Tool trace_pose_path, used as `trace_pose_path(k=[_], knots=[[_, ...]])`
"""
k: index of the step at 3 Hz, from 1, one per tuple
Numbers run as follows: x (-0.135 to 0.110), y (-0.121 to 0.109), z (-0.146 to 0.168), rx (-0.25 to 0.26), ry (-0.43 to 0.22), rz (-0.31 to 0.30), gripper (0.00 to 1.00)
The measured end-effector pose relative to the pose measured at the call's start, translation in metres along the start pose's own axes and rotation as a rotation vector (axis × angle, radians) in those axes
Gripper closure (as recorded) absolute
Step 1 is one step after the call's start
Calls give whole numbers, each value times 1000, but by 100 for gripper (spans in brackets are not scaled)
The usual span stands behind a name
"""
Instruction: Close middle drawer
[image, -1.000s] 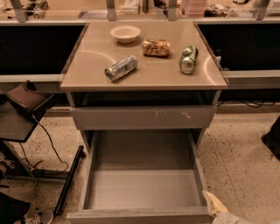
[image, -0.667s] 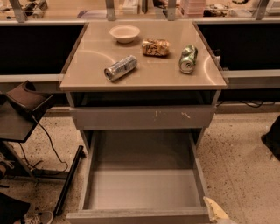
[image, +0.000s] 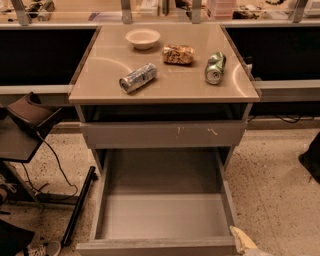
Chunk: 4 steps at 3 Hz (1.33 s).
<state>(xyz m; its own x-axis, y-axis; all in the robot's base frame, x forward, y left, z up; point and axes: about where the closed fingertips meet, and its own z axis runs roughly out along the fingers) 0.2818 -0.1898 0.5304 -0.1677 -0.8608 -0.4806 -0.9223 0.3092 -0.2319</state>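
The middle drawer (image: 162, 216) is pulled far out of the cabinet toward me, wide, deep, grey and empty. Its plain front (image: 155, 246) lies at the bottom edge of the camera view. Above it sits the grey drawer front with pale scratches on its right half (image: 162, 134), slightly out. My gripper (image: 243, 243) shows only as a pale tip at the bottom right, right by the front right corner of the middle drawer. The lowest drawer is hidden.
On the cabinet top (image: 100, 75) lie a white bowl (image: 143, 38), a silver can (image: 138, 77) on its side, an orange can on its side and a green can (image: 215, 68). A black stand (image: 30, 115) and a leaning pole (image: 77, 205) are at the left. A dark object (image: 312, 160) is at the right.
The gripper tip has sunk slightly toward the bottom edge of the view. The drawer stands as far out as before.
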Motion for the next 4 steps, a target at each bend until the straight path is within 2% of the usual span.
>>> trace_pose_path(k=[2, 3, 4], knots=[[44, 7, 49, -106, 95, 74, 0], [45, 5, 50, -112, 102, 72, 0], [49, 4, 56, -140, 104, 84, 0]])
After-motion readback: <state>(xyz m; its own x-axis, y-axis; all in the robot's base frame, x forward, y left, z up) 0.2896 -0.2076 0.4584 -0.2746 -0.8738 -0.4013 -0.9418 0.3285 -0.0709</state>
